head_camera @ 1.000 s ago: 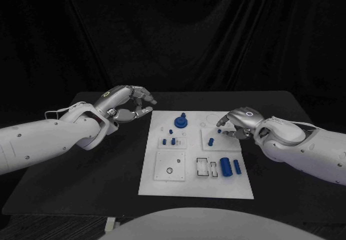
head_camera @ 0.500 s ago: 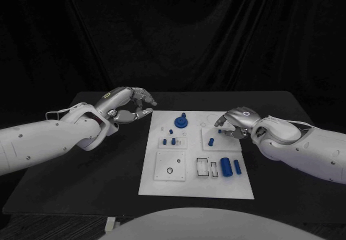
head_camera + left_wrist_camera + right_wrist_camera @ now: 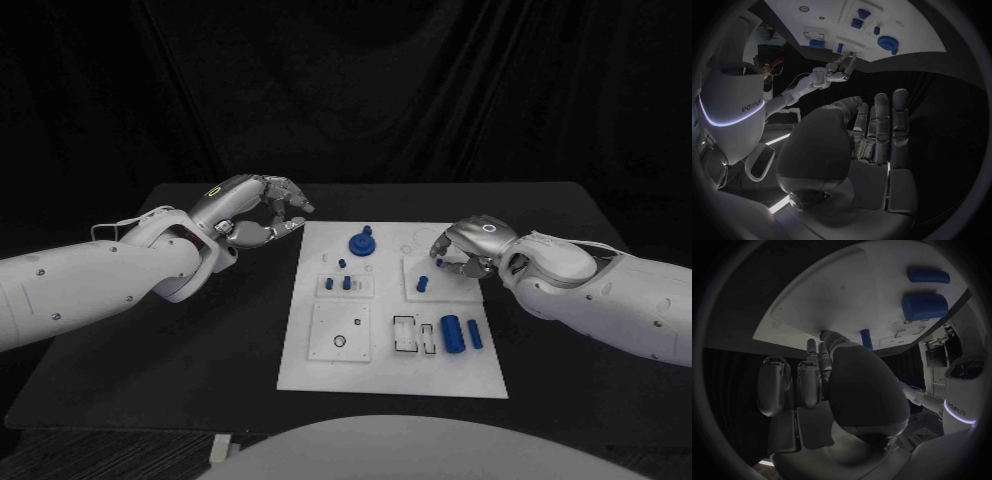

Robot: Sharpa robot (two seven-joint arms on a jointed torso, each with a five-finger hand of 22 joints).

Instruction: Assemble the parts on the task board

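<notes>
Task board (image 3: 392,375), head view: mid-table, blue parts (image 3: 460,332) on it; right hand (image 3: 469,253) over its right edge, grasp indiscernible, could knock the upright peg (image 3: 423,284). Left wrist view: left hand (image 3: 873,132) released, off-board.

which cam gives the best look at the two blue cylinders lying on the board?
Right wrist view: the two blue cylinders lie large and unblocked near the edge of the board. The head view shows them whole but small. The left wrist view shows one blue piece there, tiny at the board's far end.
</notes>
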